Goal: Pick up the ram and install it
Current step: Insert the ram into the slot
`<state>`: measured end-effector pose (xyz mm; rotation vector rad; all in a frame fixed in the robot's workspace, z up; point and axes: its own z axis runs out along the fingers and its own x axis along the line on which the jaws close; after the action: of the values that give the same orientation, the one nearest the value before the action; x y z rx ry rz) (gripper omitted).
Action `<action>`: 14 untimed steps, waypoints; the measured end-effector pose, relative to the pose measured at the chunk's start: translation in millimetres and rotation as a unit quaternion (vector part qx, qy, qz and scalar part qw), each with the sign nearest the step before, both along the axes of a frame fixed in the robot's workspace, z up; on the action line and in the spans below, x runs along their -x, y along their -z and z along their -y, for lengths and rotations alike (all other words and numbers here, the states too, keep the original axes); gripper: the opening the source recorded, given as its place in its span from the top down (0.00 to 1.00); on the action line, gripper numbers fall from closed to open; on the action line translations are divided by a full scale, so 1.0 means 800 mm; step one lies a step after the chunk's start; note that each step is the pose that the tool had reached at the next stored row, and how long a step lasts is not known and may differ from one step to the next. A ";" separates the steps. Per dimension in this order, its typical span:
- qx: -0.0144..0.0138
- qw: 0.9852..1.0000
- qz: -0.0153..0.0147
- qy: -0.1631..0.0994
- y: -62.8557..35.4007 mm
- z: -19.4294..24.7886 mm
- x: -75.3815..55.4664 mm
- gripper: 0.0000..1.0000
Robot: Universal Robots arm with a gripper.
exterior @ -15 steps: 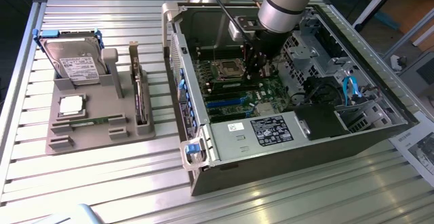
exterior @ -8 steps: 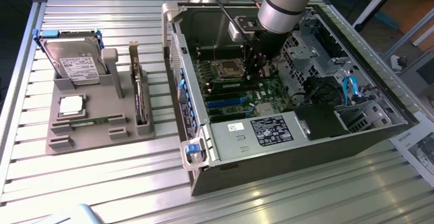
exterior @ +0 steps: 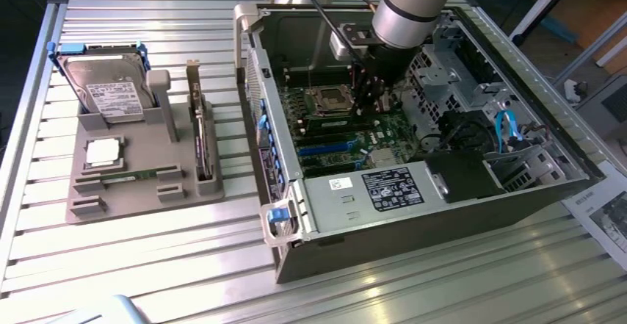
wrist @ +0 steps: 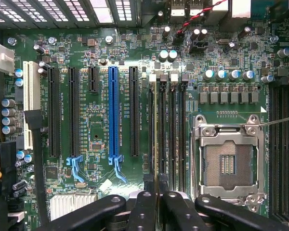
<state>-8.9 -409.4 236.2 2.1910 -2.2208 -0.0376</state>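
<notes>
Two fingers [wrist: 142,208] of the gripper [wrist: 157,192] sit nearly together, pinching the ram [wrist: 155,125] edge-on over the memory slots [wrist: 171,130], beside the open processor socket [wrist: 229,161]. Seated or not: cannot tell. In the exterior view the arm [exterior: 407,8] hides the grip. A second stick [exterior: 139,173] lies in the grey holder [exterior: 147,192], outside the case [exterior: 412,214].

txt: none legible | HDD label [exterior: 116,98], PSU label [exterior: 392,189]: too small
</notes>
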 end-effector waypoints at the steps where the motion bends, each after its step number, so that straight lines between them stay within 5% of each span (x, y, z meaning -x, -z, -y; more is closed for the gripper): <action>1: 0.000 1.000 0.000 0.000 0.000 0.0000 0.000 0.88; 14: 0.001 1.000 -0.001 -0.001 -0.005 0.0003 -0.001 0.88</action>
<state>-7.8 -409.6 240.0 2.1911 -2.2186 -0.0375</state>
